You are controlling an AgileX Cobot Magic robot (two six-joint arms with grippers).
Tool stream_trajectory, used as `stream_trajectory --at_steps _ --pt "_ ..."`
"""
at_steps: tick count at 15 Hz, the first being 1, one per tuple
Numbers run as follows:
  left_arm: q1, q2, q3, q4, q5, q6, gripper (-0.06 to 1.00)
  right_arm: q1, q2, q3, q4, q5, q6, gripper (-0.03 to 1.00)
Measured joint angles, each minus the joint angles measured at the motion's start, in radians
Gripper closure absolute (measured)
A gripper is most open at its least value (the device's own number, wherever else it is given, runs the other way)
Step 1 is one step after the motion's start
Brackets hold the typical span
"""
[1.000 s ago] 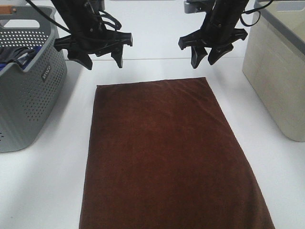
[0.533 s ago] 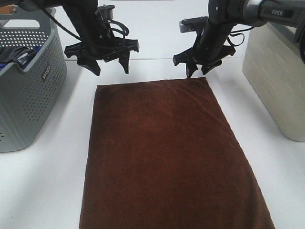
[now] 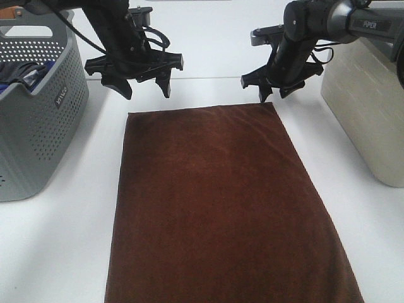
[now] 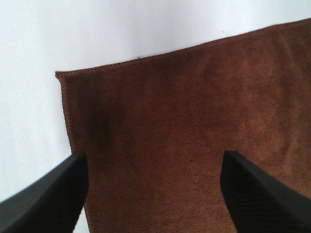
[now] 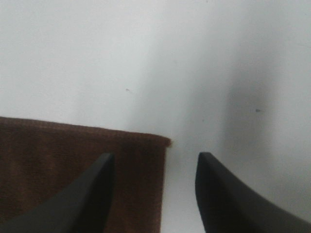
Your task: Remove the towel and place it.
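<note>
The towel [image 3: 221, 202] lies flat on the table [image 3: 63, 252]; my left gripper [image 3: 144, 91] and right gripper [image 3: 273, 95] hover wide and empty over its far corners; the grasp, I think, is not yet done.

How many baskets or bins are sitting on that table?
2. A grey perforated basket stands at the left edge, dark fabric inside; a beige bin stands at the right edge. Both are cut off by the frame, so others may sit out of view.

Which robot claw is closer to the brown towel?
Right. The right gripper has its jaws almost at the far right corner of the towel; the left gripper hovers higher above the far left corner.
</note>
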Motion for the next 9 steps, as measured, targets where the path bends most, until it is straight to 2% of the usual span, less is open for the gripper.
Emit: stream_trajectory --at_steps 4,7,9 --pt "0.0 0.0 0.0 0.003 0.0 0.0 0.22 -0.002 0.03 0.0 0.078 0.0 -0.034 0.47" --pt "0.0 0.0 0.0 0.003 0.0 0.0 0.22 -0.002 0.038 0.0 0.074 0.0 -0.043 0.48" --pt "0.0 0.0 0.0 0.003 0.0 0.0 0.22 -0.002 0.041 -0.004 0.068 0.002 -0.043 0.53"
